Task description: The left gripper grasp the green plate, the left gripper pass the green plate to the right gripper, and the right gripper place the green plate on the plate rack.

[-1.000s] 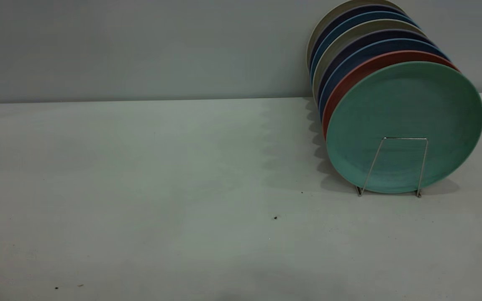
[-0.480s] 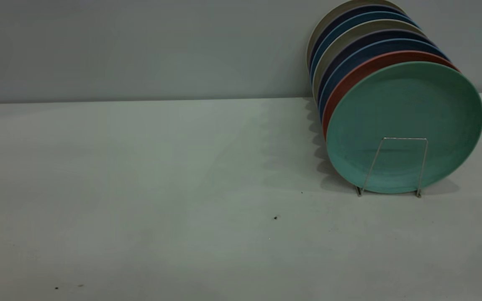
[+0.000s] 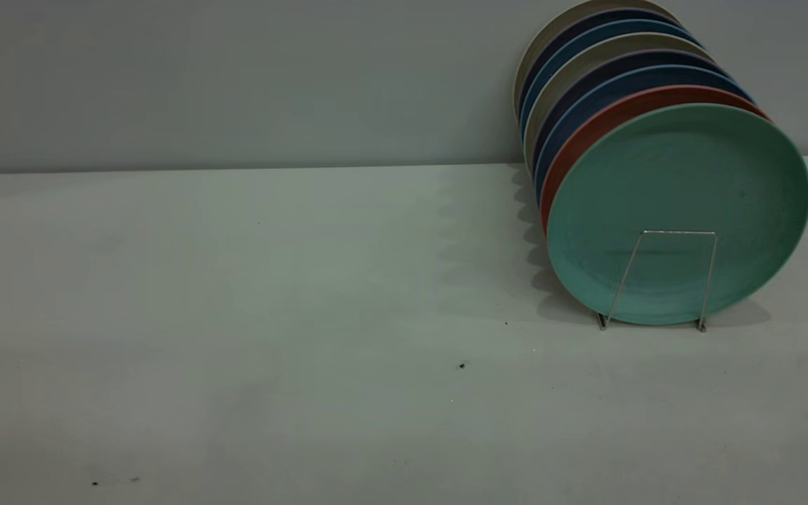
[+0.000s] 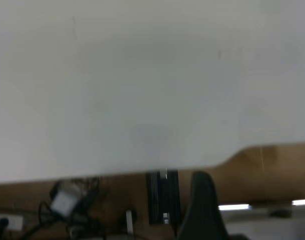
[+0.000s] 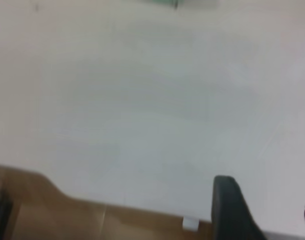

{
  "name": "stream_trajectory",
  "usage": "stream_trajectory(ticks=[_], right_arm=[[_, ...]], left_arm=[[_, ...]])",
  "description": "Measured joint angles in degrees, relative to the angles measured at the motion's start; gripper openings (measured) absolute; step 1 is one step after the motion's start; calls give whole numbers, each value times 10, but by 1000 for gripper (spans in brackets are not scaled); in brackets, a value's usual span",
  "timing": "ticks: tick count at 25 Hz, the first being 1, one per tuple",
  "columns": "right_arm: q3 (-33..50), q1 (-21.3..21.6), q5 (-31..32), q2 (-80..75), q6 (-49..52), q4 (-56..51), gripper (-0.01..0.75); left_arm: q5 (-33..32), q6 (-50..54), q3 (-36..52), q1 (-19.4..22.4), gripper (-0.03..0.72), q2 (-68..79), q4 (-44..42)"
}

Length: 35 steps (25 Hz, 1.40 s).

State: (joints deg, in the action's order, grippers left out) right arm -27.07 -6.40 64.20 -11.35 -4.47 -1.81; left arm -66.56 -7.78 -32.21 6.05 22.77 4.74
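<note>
Plate rack (image 3: pixel 658 279) of thin silver wire, standing on the pale grey table (image 3: pixel 271 315) near its far edge, one upright rectangular loop showing at the front. Contents, front to back:

- large round teal-green matte plate (image 3: pixel 677 189), on edge, leaning back, its lower face crossed by the front wire loop;
- salmon-pink plate (image 3: pixel 590 133), directly behind the green one, touching or nearly so;
- further plates in dark blue, purple-grey and cream (image 3: pixel 572 63), packed in a row to the grey wall behind the rack.

Grippers — neither appears in the exterior view; both sit well apart from the rack, toward the near table edge. Left gripper: one black wedge-shaped finger (image 4: pixel 202 207) shows in its wrist view, over the table's edge, nothing held; the second finger is out of frame, the gripper spread wide apart. Right gripper (image 5: pixel 269 210): one black finger in view and a sliver of the other, a wide gap between them, spread apart and empty.

Progress, as a judgement: the green plate already rests in the rack, so grasp, handover and placement look complete — only retreat of the arms could remain.
</note>
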Motion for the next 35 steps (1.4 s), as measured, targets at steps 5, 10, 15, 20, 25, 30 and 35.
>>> stream_trajectory(ticks=[5, 10, 15, 20, 25, 30, 35], right_arm=[[0, 0, 3, 56, 0, 0, 377], [0, 0, 5, 78, 0, 0, 377], [0, 0, 5, 80, 0, 0, 377], [0, 1, 7, 102, 0, 0, 377], [0, 2, 9, 123, 0, 0, 377], [0, 3, 9, 123, 0, 0, 377], [0, 3, 9, 123, 0, 0, 377]], left_arm=[[17, 0, 42, -9, 591, -58, -1], [18, 0, 42, -46, 591, -130, -3], [18, 0, 42, -57, 591, -193, -3], [17, 0, 42, -57, 591, -219, -3], [17, 0, 42, -57, 591, -220, -3], [17, 0, 42, -57, 591, -231, -4], [13, 0, 42, -57, 591, -240, -4]])
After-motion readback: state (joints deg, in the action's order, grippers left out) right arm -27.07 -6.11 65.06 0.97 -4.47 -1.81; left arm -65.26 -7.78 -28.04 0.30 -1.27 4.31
